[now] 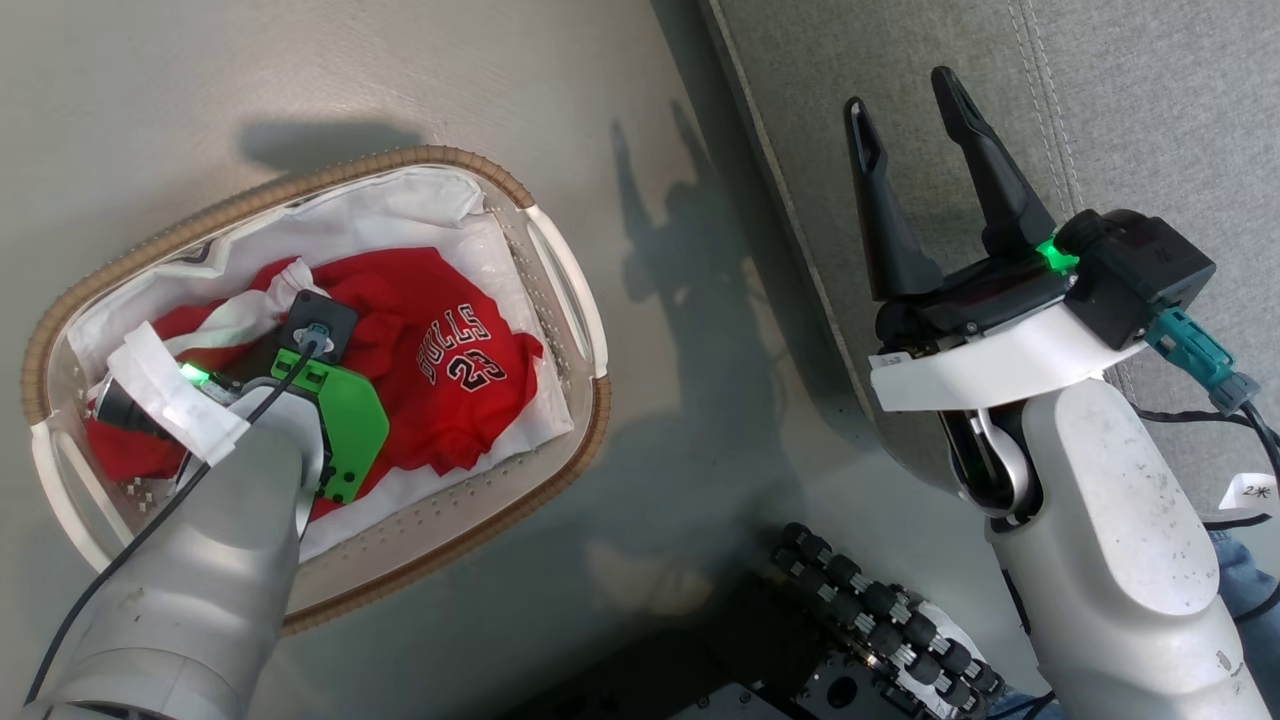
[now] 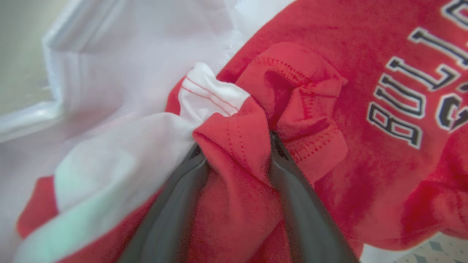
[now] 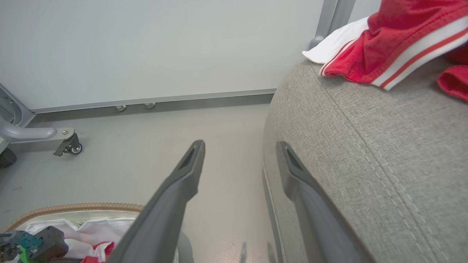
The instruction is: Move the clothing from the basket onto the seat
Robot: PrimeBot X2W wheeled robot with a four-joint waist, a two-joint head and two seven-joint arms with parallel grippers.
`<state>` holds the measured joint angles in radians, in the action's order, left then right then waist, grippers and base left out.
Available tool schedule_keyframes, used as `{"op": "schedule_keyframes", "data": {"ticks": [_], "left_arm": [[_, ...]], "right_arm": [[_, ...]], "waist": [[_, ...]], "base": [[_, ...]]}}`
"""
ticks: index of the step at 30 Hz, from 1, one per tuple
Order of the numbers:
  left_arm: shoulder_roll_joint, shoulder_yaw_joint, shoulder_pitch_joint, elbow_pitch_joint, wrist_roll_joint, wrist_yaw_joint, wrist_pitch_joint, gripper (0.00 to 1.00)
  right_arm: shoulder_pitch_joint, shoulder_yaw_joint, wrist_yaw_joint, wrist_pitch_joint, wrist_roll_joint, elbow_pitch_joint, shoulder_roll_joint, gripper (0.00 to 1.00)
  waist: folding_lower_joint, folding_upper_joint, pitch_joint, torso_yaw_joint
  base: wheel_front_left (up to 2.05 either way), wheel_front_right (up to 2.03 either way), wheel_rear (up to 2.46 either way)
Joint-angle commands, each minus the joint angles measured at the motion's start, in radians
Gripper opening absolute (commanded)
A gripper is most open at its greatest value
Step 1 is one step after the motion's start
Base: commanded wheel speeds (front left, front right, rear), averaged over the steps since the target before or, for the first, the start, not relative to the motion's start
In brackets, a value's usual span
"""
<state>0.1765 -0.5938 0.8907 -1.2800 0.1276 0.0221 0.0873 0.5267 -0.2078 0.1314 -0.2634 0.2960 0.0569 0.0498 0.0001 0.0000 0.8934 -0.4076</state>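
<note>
The basket (image 1: 452,158) stands on the floor at the left, and the red "BULLS 23" jersey (image 1: 450,340) lies on its white liner. My left arm (image 1: 250,440) reaches down into it. My left gripper (image 2: 236,146) is open, its fingers (image 2: 292,190) pushed into the clothing on either side of a bunched red fold (image 2: 237,182) with white trim, beside the jersey print (image 2: 402,102). My right gripper (image 1: 903,95) hangs open and empty over the seat's edge (image 1: 1150,100). A red garment with white striped trim (image 3: 395,40) lies on the seat (image 3: 365,146).
Grey floor (image 1: 700,400) separates the basket from the seat. My wheeled base (image 1: 880,620) sits at the bottom middle. Cables (image 1: 1200,415) trail from my right wrist. A castor on a metal frame (image 3: 69,146) stands by the far wall.
</note>
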Motion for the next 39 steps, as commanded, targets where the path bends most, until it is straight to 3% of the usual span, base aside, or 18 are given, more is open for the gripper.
{"op": "schedule_keyframes", "data": {"ticks": [1, 15, 25, 31, 39], "left_arm": [[-0.003, -0.003, -0.012, -0.002, 0.007, 0.004, 0.004, 0.00], [-0.069, -0.042, -0.060, 0.055, 0.023, 0.062, 0.159, 0.00], [-0.098, -0.073, -0.171, 0.290, 0.032, 0.089, 0.178, 0.00], [-0.074, -0.094, -0.242, 0.507, 0.037, 0.101, 0.179, 0.00], [0.000, -0.149, -0.261, 0.719, 0.055, 0.109, 0.179, 0.00]], "right_arm": [[0.013, 0.000, -0.001, -0.002, -0.002, -0.001, 0.001, 1.00], [-0.027, 0.030, -0.001, -0.002, -0.093, 0.046, 0.002, 1.00], [-0.122, 0.081, -0.001, -0.002, -0.202, 0.102, 0.002, 1.00], [-0.202, 0.089, -0.001, -0.002, -0.255, 0.137, 0.003, 1.00], [-0.284, 0.069, -0.001, -0.002, -0.286, 0.168, 0.003, 1.00]], "waist": [[-0.0001, 0.0000, -0.005, 0.004], [-0.0001, 0.0000, -0.167, 0.101], [-0.0001, 0.0000, -0.394, 0.225], [-0.0001, 0.0000, -0.547, 0.287], [-0.0001, 0.0000, -0.717, 0.316]], "base": [[0.00, 0.00, 0.00], [0.00, 0.00, 0.00], [0.00, 0.00, 0.00], [0.00, 0.00, 0.00], [0.00, 0.00, 0.00]]}}
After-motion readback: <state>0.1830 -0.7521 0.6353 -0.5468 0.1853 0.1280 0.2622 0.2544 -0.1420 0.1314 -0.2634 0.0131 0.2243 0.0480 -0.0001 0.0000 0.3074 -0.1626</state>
